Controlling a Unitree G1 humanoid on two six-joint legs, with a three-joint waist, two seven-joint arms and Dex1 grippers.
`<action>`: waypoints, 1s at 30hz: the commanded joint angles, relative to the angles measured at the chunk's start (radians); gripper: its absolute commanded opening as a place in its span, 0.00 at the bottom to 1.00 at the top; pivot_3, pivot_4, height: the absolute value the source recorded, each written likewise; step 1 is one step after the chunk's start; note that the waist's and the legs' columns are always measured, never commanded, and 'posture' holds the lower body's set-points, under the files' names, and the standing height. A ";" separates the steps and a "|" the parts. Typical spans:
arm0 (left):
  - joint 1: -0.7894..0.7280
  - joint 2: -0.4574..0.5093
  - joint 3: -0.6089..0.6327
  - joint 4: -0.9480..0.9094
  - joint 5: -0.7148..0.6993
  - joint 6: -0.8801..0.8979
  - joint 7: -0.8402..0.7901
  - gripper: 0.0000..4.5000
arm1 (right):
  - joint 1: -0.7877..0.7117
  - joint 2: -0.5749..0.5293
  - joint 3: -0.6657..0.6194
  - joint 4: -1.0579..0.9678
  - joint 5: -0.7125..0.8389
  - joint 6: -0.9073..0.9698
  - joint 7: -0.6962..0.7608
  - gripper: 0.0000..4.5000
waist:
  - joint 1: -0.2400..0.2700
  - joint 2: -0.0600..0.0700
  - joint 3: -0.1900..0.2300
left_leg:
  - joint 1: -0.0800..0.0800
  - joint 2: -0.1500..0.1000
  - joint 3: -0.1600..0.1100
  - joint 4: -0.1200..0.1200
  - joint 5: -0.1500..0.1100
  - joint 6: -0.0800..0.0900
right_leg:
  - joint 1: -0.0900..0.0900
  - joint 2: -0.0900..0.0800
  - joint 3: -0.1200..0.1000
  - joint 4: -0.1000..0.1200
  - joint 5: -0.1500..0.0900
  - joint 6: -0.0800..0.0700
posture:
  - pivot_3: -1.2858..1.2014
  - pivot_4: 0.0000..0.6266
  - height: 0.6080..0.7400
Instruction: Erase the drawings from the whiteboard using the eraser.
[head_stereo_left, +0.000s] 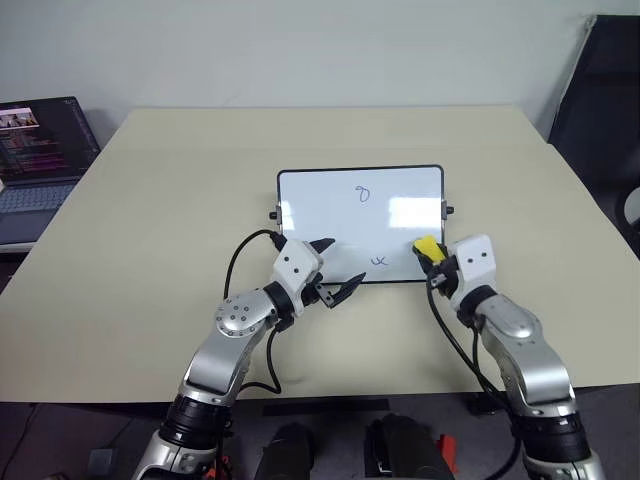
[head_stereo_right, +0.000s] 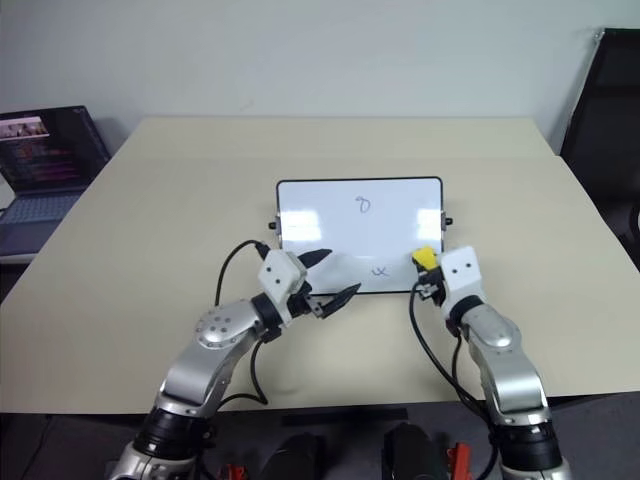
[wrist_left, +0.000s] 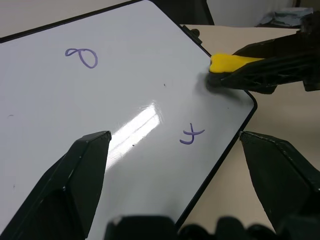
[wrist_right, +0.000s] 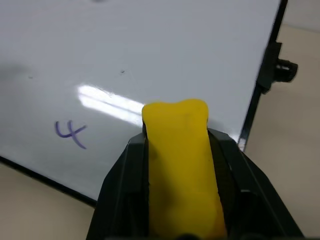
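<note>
Nearest the robot, the left gripper (head_stereo_left: 333, 270) hangs over the near left edge of the whiteboard (head_stereo_left: 320, 210), its two black fingers spread wide with nothing between them; one fingertip (wrist_left: 90, 150) sits over the white surface and the other over the table (head_stereo_left: 150, 250) just off the board's near edge. Beside it, the right gripper (wrist_right: 177, 145) is clamped tight on the eraser (wrist_right: 181, 170), the yellow block sticking out past the fingers over the board's near right corner; whether its face actually touches the board is hard to tell. Just beside the eraser, near the near edge, is a squiggle (wrist_right: 70, 134) in dark pen. Farther up the board, towards its far edge, is a loop like an 8 (wrist_left: 82, 56). The board lies flat in the middle of the table. Far off at the table's left stands an open laptop (head_stereo_left: 40, 160).
</note>
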 joint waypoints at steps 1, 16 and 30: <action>0.020 0.003 0.005 -0.055 0.003 -0.020 0.004 1.00 | 0.031 -0.042 -0.032 -0.016 0.005 -0.132 0.048 0.28 | 0.000 0.000 0.000 | 0.000 0.000 0.000 0.000 0.000 0.000 | 0.000 -0.001 0.000 0.000 0.000 0.000 | 0.52 0.24 1.00; 0.047 0.012 0.010 -0.067 0.009 -0.018 0.009 1.00 | 0.016 -0.052 0.003 0.045 -0.012 -0.235 0.072 0.28 | 0.001 0.000 0.000 | 0.001 0.000 0.000 0.001 0.000 0.000 | 0.000 0.000 0.000 0.002 0.000 0.000 | 0.52 0.24 1.00; 0.097 0.021 0.017 -0.029 0.050 -0.050 0.029 1.00 | -0.229 0.011 0.177 0.290 -0.089 -0.355 0.145 0.28 | 0.000 0.000 0.000 | 0.002 0.000 0.001 0.001 0.000 0.000 | 0.000 0.000 0.000 0.002 0.001 0.000 | 0.52 0.24 1.00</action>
